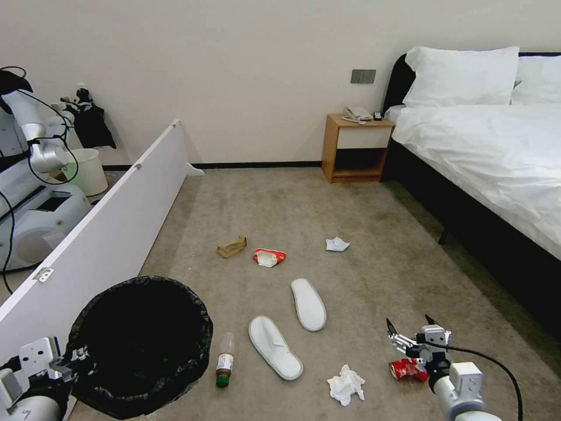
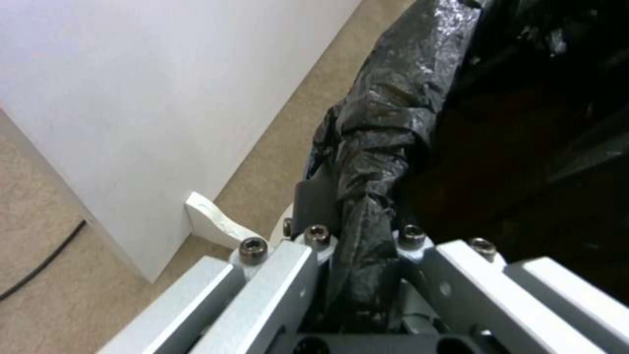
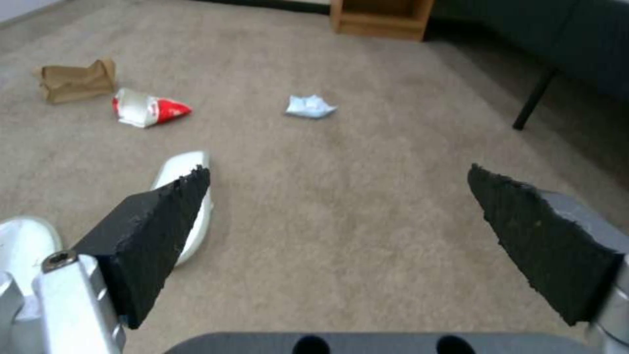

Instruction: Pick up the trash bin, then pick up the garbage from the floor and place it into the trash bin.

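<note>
So the first part looks sorted: the left gripper (image 2: pixel 357 275) has its jaws clamped on the rim of the trash bin (image 1: pixel 140 345), pinching a fold of the black liner, right by the white board (image 1: pixel 111 234). Can't tell from here if the bin is lifted off the floor or just held.

The second part hasn't really started, I'd say. Everything is on the carpet, and using the bin as the landmark: the little green-capped bottle (image 1: pixel 224 361) lies just beside it, the two white slippers (image 1: pixel 292 327) a bit further out toward the bed (image 1: pixel 497 152), the white tissue (image 1: pixel 346 385) beyond the nearer slipper, and the crushed red can (image 1: pixel 407 369) further out again. Farther from the bin, toward the nightstand (image 1: pixel 356 149), are the brown paper scrap (image 1: pixel 232 246), the red-white packet (image 1: pixel 269 256) and a pale crumpled bit (image 1: pixel 337 244), probably the mask.

The right gripper (image 1: pixel 410 333) hangs low just beside the red can, jaws spread wide with nothing in them. My guess is the can is the first pickup, so basically all the litter is left to do.
</note>
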